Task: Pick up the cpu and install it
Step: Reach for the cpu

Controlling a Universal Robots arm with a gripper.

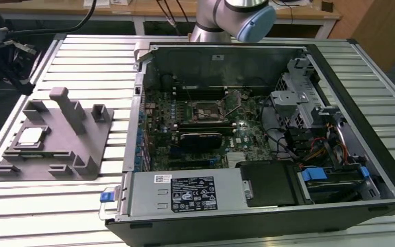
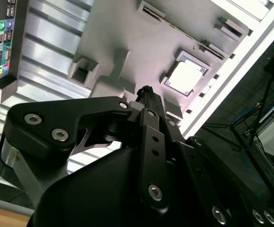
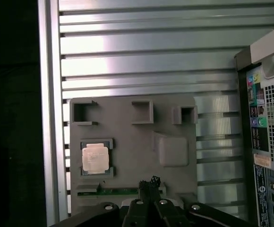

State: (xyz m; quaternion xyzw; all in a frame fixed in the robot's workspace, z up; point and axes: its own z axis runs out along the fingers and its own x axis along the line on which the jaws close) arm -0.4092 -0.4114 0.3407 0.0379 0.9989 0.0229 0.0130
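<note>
End effector (image 3: 149, 182) narrow, empty, over fixture (image 3: 175, 118) short of seated cpu (image 3: 95, 157); approach step, grasp needs opening and centring.

cpu (image 3: 95, 157): pale metal top, dull sheen. fixture block (image 3: 132, 146): matt grey plastic. table (image 3: 146, 61): ribbed shiny metal.

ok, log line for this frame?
phase: pre-grasp | gripper: over grey fixture, clear of cpu | cpu: seated in fixture recess, not picked | computer case: open
</note>
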